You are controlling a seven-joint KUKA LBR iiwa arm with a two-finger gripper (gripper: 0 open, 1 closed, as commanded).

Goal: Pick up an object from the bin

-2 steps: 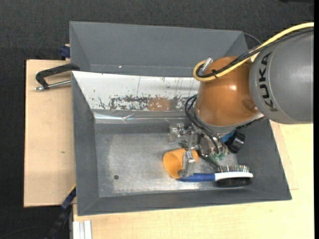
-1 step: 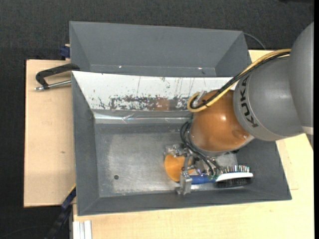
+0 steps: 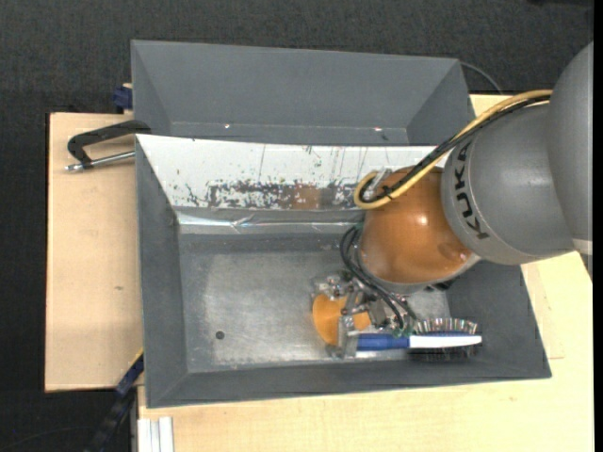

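The gripper [image 3: 355, 316] is down low in the bin [image 3: 245, 281], at about 4 o'clock of the floor, close to the near wall. Its metal parts and cables crowd together there, so I cannot tell whether it is released or clenched, or whether anything is in its grasp.

Pressed against it at its 9 o'clock is a small orange rounded thing [image 3: 326, 320]. It rests on the floor, partly hidden by the gripper, and its exact kind is unclear. At the gripper's 4 o'clock a brush [image 3: 429, 342] lies flat along the near wall. Its blue handle points toward 9 o'clock and reaches the gripper, and its bristle head is at the 3 o'clock end.

Above the gripper, toward 1 o'clock, are the wrist's orange cover [image 3: 410, 238] and the grey arm [image 3: 528, 177]. The rest of the floor, from 8 to 11 o'clock, is bare scuffed metal.

The orange thing looks smooth, light and hard. On its curved skin a pinch off the middle would likely squeeze it out sideways or set it rolling on the metal. The safest hold is probably straight across its widest part, with the gripper centred over it. The brush handle crowds the 3 o'clock side and could get caught in the same pinch.
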